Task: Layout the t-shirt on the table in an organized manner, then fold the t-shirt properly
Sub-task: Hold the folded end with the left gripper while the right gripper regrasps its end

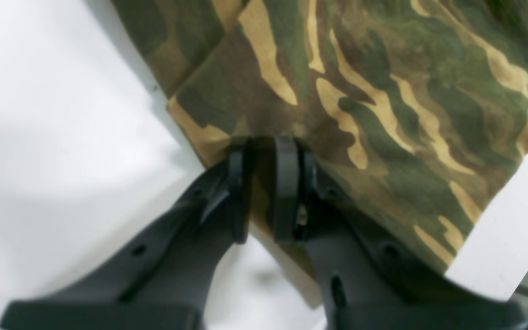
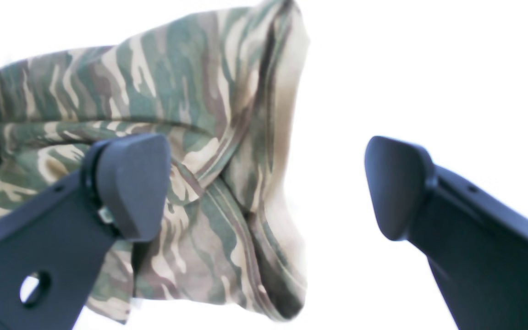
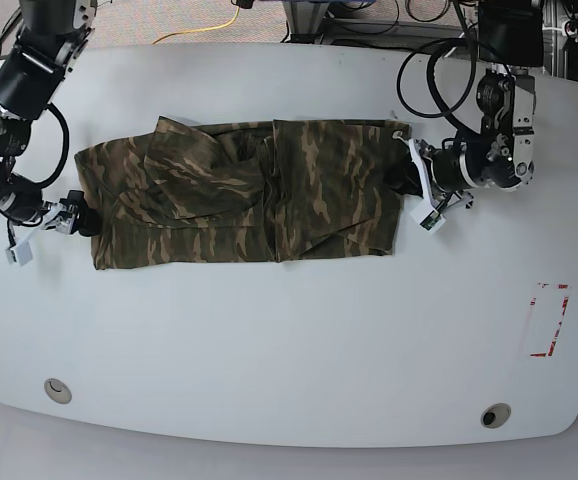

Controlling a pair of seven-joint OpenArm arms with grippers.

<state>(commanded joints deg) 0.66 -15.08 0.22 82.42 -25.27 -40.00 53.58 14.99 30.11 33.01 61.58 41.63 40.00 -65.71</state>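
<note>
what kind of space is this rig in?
Likely a robotics lab: a white table bearing a red tape rectangle, cables trailing behind it, and a camouflage t-shirt spread out between two arms.

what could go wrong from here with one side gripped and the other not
The left tool is clamped on the t-shirt's edge while the right tool is open. A pull could drag the whole shirt sideways. The bunched folds at the shirt's middle may stay creased and spoil the fold.
</note>
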